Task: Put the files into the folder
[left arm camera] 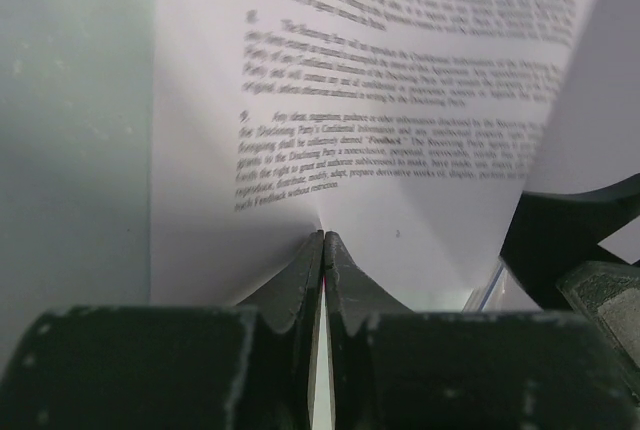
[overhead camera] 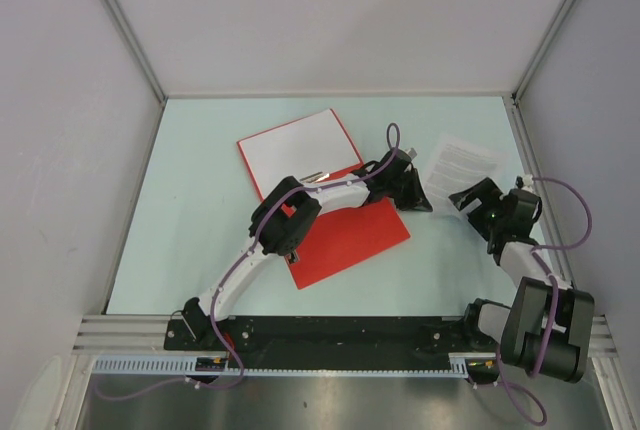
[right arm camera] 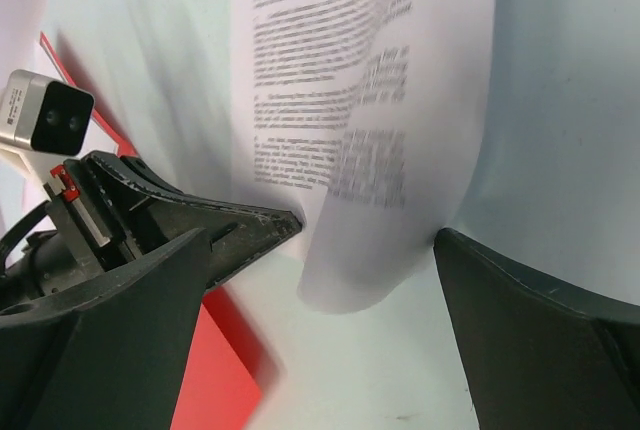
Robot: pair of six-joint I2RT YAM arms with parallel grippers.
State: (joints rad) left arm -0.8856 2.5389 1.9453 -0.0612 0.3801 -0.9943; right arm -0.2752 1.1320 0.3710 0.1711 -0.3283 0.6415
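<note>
File sheet (left arm camera: 400, 100) pinched at edge by left gripper (left arm camera: 323, 245); right gripper (right arm camera: 368, 228) spread alongside. Carry onto folder (overhead camera: 350, 235) judged needed next.

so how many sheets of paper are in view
2: a white sheet lying on the red folder, a printed sheet right of it, pinched by the left fingers. More may be stacked underneath.

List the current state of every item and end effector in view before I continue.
Bright red plastic folder: open, lying flat.
White sheet: resting on the folder's far half.
Printed white paper sheet: outside the folder, to its right, near edge curled and pinched.
Left end effector: shut on the printed sheet's edge.
Right end effector: open at the printed sheet's edge, gripping nothing.
</note>
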